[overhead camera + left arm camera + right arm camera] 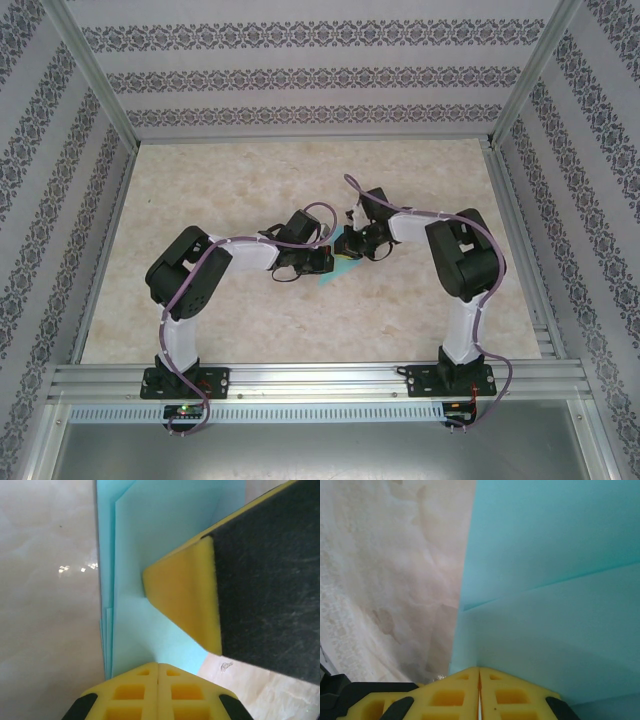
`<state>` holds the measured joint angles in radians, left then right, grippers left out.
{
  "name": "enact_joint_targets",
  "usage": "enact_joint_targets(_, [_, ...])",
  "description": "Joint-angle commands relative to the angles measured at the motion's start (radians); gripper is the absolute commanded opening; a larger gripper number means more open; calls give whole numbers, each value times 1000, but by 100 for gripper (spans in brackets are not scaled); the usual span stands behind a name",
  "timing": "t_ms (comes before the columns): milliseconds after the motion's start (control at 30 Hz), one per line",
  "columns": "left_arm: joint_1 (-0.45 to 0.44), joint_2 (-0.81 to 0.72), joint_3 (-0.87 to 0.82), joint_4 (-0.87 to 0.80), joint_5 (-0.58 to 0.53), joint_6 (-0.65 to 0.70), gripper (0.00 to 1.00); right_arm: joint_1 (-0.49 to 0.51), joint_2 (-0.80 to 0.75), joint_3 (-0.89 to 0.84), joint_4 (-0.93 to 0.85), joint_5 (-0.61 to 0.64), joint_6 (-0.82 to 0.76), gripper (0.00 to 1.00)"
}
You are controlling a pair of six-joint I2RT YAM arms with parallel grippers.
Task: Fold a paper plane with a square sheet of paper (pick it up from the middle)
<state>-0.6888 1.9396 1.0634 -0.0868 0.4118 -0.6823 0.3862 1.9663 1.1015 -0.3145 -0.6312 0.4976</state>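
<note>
Our left gripper (158, 667) has its fingers pressed together, tips down on the paper (165, 540). Our right gripper (479, 671) is closed in the same way, its tip bearing on the same sheet just beside the left one. We cannot tell whether either pinches a layer or only presses.

The paper lies flat at the middle of the table (45, 610), under both grippers, folded into several stacked layers with one long straight edge and slanting flaps. We judge the step in hand to be creasing a fold, partway to the plane. Next, we think, one gripper must pin the stack while the other sharpens the crease or lifts the next flap, without sliding the layers apart.
</note>
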Motion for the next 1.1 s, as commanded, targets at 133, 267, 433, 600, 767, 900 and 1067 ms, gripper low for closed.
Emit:
enact_joint_targets(133, [-11,52,-29,-124,-45,1,0,-141,59,47,-10,121,-12,9])
enact_joint_targets(267, [-11,57,-45,-118,-38,-5,0,-208,74,98,10,157,13,9])
enact_joint_targets(433, [-11,55,-36,-117,-28,-1,0,-242,83,178,-36,190,4,9])
enact_joint_targets(600, [-11,32,-18,-26,42,-35,1,-239,-3,153,-40,136,14,13])
enact_joint_targets(767, [-11,-35,55,4,34,-52,27,-229,-141,29,-20,128,71,24])
enact_joint_targets(900, [-8,-91,94,-47,-75,-28,40,-218,-223,-84,32,125,142,36])
enact_joint_targets(1067, [5,-160,84,-86,-235,1,57,-178,-271,-180,115,133,240,42])
